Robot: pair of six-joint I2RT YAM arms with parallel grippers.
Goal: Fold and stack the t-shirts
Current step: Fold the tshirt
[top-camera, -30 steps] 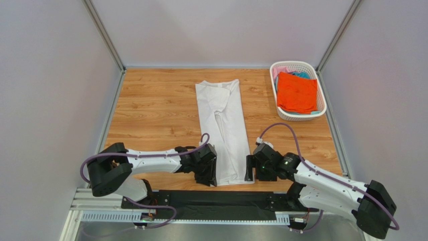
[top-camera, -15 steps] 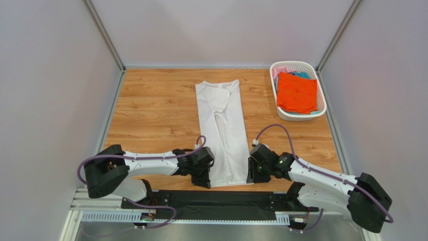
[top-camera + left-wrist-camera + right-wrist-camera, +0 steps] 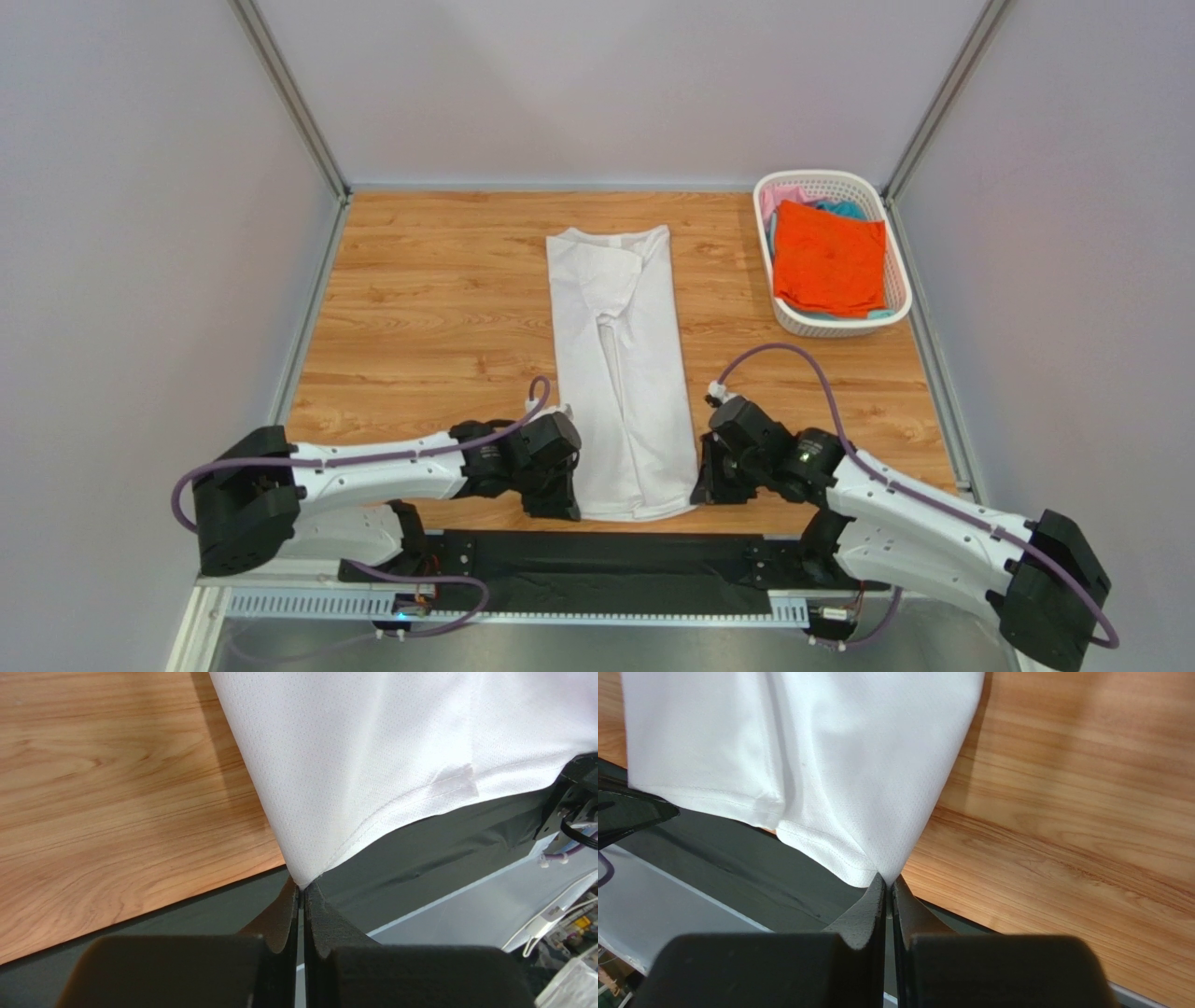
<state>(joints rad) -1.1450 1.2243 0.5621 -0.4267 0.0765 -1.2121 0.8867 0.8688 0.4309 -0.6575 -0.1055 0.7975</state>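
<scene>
the left pincer [image 3: 300, 890] is clamped on one hem corner of the white t-shirt [image 3: 620, 364]. its two black fingers are pressed together with the tip of the cloth nipped between them, at the lower middle of the left wrist view. from there the hem runs up and to the right, past a small sewn label [image 3: 453, 780], over the black strip [image 3: 617, 553] along the bench's near edge. the wooden bench [image 3: 435, 308] fills the left of that view.

the right pincer [image 3: 887, 882] is closed the same way on the other hem corner, at the lower middle of the right wrist view, with the cloth spreading up and to the left from its tips.

in the top view both pincers sit at the lower middle of the frame, one at each side of the hem. the white t-shirt lies as a long narrow band, its sides folded inward, reaching up the middle of the bench.

at the upper right stands a white basket [image 3: 838, 184]. an orange t-shirt [image 3: 831, 259] lies on top in it, with a pink shirt [image 3: 780, 196] and a teal shirt [image 3: 846, 209] showing at its upper end.
</scene>
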